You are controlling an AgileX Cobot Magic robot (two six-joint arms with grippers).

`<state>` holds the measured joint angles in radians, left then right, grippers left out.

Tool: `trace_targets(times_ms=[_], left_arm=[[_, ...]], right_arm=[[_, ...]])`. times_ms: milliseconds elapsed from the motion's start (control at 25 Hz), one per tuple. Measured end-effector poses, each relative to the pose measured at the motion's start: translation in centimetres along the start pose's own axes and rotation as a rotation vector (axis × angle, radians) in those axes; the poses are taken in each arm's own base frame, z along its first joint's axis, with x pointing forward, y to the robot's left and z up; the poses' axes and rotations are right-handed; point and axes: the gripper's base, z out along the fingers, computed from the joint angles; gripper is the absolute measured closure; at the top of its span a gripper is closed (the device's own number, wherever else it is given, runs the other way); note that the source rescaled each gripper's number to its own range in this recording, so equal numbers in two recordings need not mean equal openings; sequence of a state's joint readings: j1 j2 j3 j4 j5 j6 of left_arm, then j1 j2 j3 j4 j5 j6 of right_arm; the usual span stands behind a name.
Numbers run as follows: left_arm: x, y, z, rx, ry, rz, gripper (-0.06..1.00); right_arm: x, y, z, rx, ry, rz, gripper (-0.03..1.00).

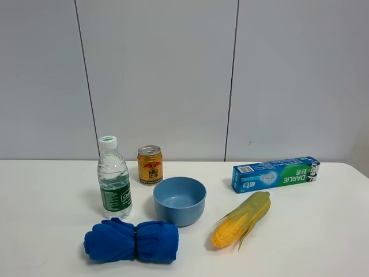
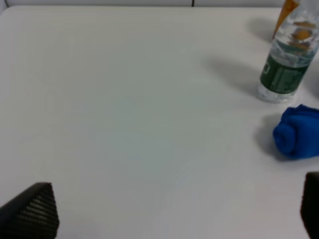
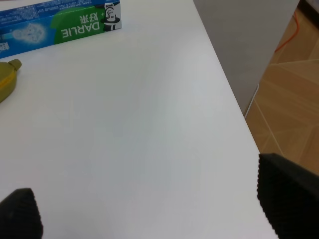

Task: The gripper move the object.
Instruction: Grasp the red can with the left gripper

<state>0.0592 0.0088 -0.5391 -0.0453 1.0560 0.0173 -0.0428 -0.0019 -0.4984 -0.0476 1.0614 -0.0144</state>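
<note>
The small gold can [image 1: 150, 165] with red bull logo stands upright at the back of the white table [image 1: 46, 196], just right of the clear water bottle [image 1: 114, 184]. In the left wrist view only an orange-gold sliver of the can [image 2: 289, 10] shows behind the bottle [image 2: 286, 64]. Neither arm shows in the exterior view. My left gripper [image 2: 174, 214] is open and empty over bare table, far from the can. My right gripper [image 3: 154, 209] is open and empty near the table's right edge.
A blue bowl [image 1: 180, 199] sits in front of the can. A rolled blue cloth [image 1: 131, 241] lies in front of the bottle. An ear of corn [image 1: 242, 219] and a Darlie toothpaste box [image 1: 275, 173] lie to the right. The table's right edge [image 3: 224, 94] drops to a wooden floor.
</note>
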Motion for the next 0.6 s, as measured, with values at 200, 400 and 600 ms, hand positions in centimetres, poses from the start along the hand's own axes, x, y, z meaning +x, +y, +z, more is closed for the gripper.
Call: trace_targets(times_ms=[200,400,600], left_arm=[[-4.4,-0.2,0.0,0.024,0.037,-0.003,-0.04],[-10.2,-0.2,2.5,0.034,0.111,0.05,-0.04],[-15.5,-0.8,6.8,0.108,0.139,0.046,-0.04]], right_arm=[[0.0,0.0,0.0,0.0,0.0,0.0,-0.03],[0.0,0.0,0.0,0.0,0.0,0.0,-0.03],[0.0,0.0,0.0,0.0,0.0,0.0,-0.03]])
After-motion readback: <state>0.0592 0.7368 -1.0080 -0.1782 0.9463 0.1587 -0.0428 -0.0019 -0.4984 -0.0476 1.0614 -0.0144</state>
